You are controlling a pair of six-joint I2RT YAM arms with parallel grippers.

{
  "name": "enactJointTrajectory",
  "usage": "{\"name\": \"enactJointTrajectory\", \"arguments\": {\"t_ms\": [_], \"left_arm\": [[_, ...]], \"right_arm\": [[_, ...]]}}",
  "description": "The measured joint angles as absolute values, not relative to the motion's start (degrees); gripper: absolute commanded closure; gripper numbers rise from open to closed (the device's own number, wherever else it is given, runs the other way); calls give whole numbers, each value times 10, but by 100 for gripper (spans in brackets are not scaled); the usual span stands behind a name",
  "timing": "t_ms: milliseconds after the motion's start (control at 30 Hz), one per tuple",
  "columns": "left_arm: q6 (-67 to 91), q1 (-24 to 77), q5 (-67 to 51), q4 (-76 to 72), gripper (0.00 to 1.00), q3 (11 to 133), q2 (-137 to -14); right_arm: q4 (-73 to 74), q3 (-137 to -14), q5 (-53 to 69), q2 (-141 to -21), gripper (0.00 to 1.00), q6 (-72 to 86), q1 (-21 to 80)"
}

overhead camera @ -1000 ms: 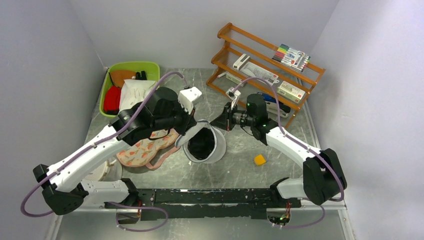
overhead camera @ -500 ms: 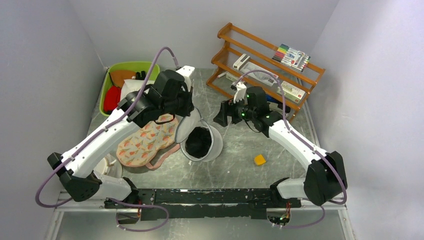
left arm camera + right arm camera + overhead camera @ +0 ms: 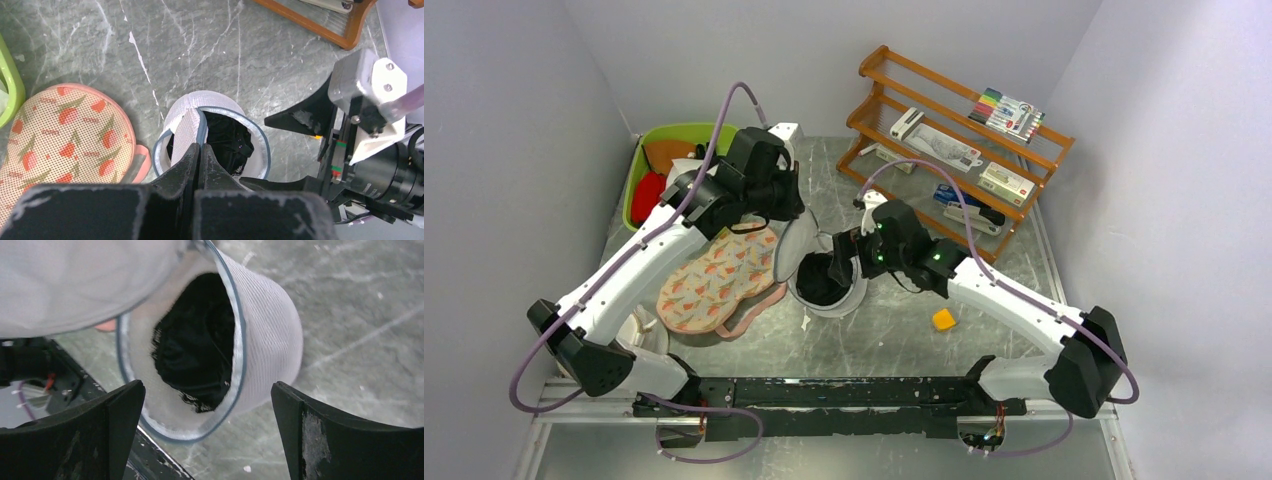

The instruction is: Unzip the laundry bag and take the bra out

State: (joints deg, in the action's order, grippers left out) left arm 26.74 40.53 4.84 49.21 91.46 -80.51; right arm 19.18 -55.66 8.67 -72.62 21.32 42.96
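A black rail [image 3: 844, 392] runs along the near edge of the grey marbled table [image 3: 894, 340], with both arm bases on it. A little beyond, on the right, a small yellow block [image 3: 943, 319] lies alone, well apart from the rest.

The bag [image 3: 856, 296] sits near the middle of the table, unzipped, its dark rim gaping. The lower half stands as an open bowl. The upper half is lifted and folded back toward the left. The bra [image 3: 824, 280] lies inside the lower bowl as a black bundle, with nothing gripping it.

Just left of the bag lies the floral pad [image 3: 719, 280] with its pink edge, flat on the table and close to the bag's left side.

The left gripper [image 3: 790, 218] reaches in over the pad's far end. In its wrist view the fingers [image 3: 192, 165] are pressed together, pinching the edge of the raised white mesh flap, with the open bowl and the bra [image 3: 227, 145] right beneath.

The right gripper [image 3: 842, 252] comes from the right and sits at the far rim of the bag. Its fingers [image 3: 110, 430] are spread wide and hold nothing. In its wrist view they flank the mouth of the bag [image 3: 270, 335], the bra [image 3: 195, 350] showing between them. Whether a finger touches the mesh I cannot tell.

In the far left corner stands a green bin [image 3: 632, 205] with a red cloth [image 3: 649, 192] and a white cloth [image 3: 686, 178] in it. At the far right a wooden rack [image 3: 924, 95] leans along the wall, a pack of markers [image 3: 1009, 112] on its upper shelf
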Motion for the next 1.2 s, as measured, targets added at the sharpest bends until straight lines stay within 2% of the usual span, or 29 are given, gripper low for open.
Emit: {"name": "enactJointTrajectory", "arguments": {"t_ms": [133, 467, 600, 833, 1000, 1133, 1200], "left_arm": [[269, 398, 40, 492, 93, 915, -810], [250, 384, 39, 511, 93, 915, -810], [238, 376, 45, 524, 93, 915, -809], [229, 358, 58, 530, 93, 887, -804], [229, 346, 55, 529, 93, 842, -802], [218, 337, 57, 531, 93, 827, -802], [207, 334, 65, 530, 93, 827, -802]], "right_arm": [[228, -548, 0, -727, 1, 232, 459], [230, -472, -50, -728, 27, 235, 463], [229, -475, -87, -728, 31, 220, 457], [183, -467, -86, -727, 50, 195, 387], [144, -465, -75, -729, 60, 175, 354], [114, -465, -46, -739, 79, 164, 350], [104, -466, -29, -749, 84, 163, 350]]}}
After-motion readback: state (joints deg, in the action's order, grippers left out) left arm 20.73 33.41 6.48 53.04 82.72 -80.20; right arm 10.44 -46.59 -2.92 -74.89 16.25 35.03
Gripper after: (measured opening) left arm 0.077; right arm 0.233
